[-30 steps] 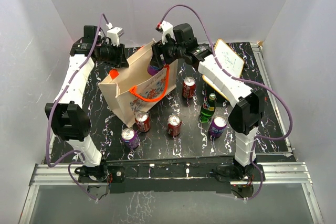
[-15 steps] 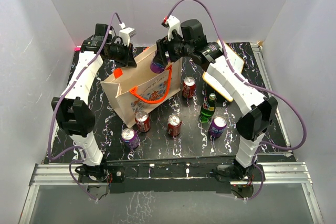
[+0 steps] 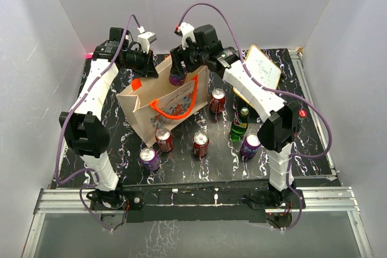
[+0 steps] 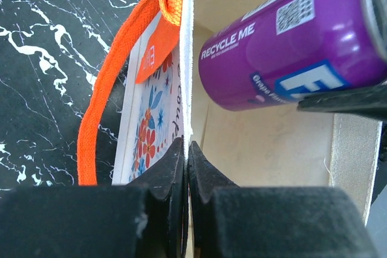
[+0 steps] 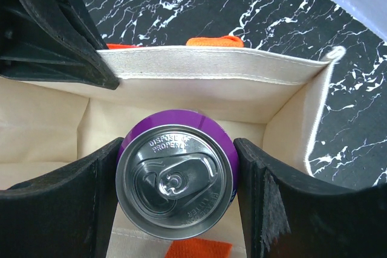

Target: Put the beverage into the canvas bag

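Our right gripper (image 5: 175, 176) clamps the purple can (image 4: 284, 46) in the mouth of the canvas bag (image 3: 145, 110), with our left gripper (image 4: 186, 149) pinched tight on the rim. We should lower it straight, clear of the walls, and release low, though depth is hard to judge here.

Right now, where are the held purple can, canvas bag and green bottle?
held purple can (image 5: 175, 188): right wrist view, silver lid.
canvas bag (image 3: 142, 113): top external view, beige end wall.
green bottle (image 3: 240, 126): top external view, body.

bright, even light, soft shadows; sheen on the purple can (image 4: 284, 58); wrist views blur up close
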You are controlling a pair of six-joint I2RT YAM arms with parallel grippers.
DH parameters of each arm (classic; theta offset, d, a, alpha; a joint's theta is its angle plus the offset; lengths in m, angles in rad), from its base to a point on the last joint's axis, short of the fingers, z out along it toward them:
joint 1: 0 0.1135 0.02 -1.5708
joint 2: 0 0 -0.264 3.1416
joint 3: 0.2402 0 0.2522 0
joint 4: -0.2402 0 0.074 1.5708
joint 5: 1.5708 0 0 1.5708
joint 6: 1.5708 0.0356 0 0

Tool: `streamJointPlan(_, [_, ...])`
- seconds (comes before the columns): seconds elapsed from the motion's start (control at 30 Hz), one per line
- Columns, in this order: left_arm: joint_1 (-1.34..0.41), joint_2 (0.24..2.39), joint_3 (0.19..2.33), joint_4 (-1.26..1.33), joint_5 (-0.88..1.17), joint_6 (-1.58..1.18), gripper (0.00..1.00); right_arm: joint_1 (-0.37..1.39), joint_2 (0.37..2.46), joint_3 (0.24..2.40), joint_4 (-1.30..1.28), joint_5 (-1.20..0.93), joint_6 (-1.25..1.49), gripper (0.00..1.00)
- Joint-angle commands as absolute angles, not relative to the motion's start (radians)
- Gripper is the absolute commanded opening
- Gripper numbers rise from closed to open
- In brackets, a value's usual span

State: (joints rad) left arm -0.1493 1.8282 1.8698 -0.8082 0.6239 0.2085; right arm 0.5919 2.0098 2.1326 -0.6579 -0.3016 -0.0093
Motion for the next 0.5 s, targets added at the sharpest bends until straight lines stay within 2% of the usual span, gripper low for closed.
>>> streamJointPlan(0.0, [-0.153, 1.806, 1.874, -0.804, 0.685, 0.191, 0.0, 0.619, 1.985, 2.2, -0.555, -0.278, -0.035, 0.08])
streamJointPlan(0.47, [-0.151, 1.824, 1.837, -0.803, 0.744, 0.143, 0.0, 0.633, 2.085, 2.181, -0.522, -0.224, -0.095, 0.08])
